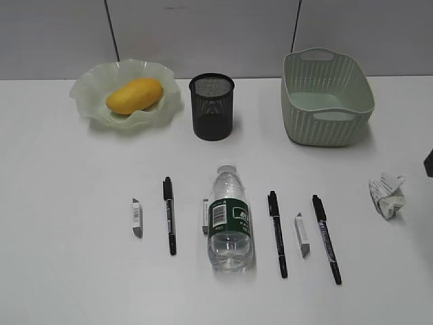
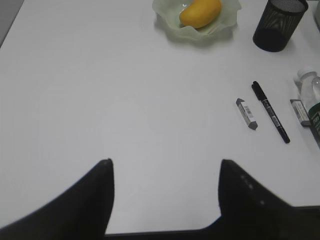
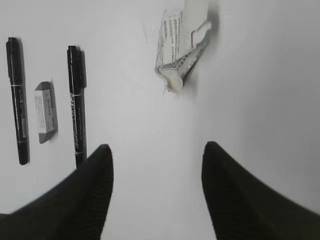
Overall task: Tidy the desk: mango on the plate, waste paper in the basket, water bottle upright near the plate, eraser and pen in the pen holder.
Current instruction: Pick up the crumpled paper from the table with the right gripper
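Observation:
The mango point(image 1: 134, 95) lies on the wavy green plate point(image 1: 88, 88) at the back left. The black mesh pen holder point(image 1: 212, 107) stands mid-back, the green basket point(image 1: 327, 98) at the back right. The water bottle point(image 1: 229, 218) lies on its side in the middle, among three black pens point(image 1: 168, 215) point(image 1: 277, 233) point(image 1: 326, 238) and three erasers point(image 1: 137, 218) point(image 1: 206, 215) point(image 1: 302, 234). The waste paper point(image 1: 387, 194) sits at the right. My left gripper point(image 2: 165, 162) hangs open over bare desk, left of an eraser point(image 2: 246, 113). My right gripper point(image 3: 157, 146) is open, short of the waste paper point(image 3: 182, 50).
The white desk point(image 1: 67, 271) is bare along its front left and left side. A grey wall runs behind the plate, holder and basket. A dark part of the right arm point(image 1: 429, 162) shows at the right edge of the exterior view.

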Controlling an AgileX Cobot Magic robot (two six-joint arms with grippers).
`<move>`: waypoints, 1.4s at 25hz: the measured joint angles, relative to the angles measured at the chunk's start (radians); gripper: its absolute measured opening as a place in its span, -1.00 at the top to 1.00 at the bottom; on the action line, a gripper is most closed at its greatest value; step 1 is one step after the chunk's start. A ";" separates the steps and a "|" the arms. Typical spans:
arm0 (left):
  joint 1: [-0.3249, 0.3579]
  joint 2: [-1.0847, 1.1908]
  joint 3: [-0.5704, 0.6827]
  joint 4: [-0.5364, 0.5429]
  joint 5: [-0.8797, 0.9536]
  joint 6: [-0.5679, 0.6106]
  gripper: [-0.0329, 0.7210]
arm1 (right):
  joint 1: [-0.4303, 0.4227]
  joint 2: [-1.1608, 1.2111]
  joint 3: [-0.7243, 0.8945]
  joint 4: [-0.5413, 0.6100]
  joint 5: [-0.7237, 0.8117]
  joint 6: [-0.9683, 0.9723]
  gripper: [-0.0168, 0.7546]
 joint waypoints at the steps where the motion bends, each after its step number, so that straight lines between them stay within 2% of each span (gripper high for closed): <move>1: 0.000 -0.027 0.014 0.001 0.001 0.004 -0.40 | 0.000 0.033 -0.012 0.002 -0.006 -0.002 -0.23; 6: 0.000 -0.069 0.089 -0.001 -0.001 0.041 -0.40 | 0.000 0.173 -0.051 0.004 -0.041 -0.011 -0.23; 13: 0.000 -0.070 0.136 0.000 -0.134 0.049 -0.40 | 0.000 0.297 -0.058 0.004 -0.087 -0.017 -0.23; 26: 0.000 -0.071 0.141 -0.002 -0.146 0.052 -0.40 | 0.000 0.451 -0.091 0.018 -0.169 -0.049 -0.19; 28: 0.000 -0.071 0.141 -0.002 -0.146 0.052 -0.40 | 0.000 0.459 -0.098 0.020 -0.170 -0.049 -0.03; 33: 0.000 -0.071 0.141 -0.002 -0.147 0.052 -0.35 | 0.000 0.460 -0.104 0.022 -0.162 -0.068 0.82; 35: 0.000 -0.071 0.141 -0.002 -0.147 0.052 -0.33 | 0.000 0.460 -0.105 0.025 -0.157 -0.070 0.92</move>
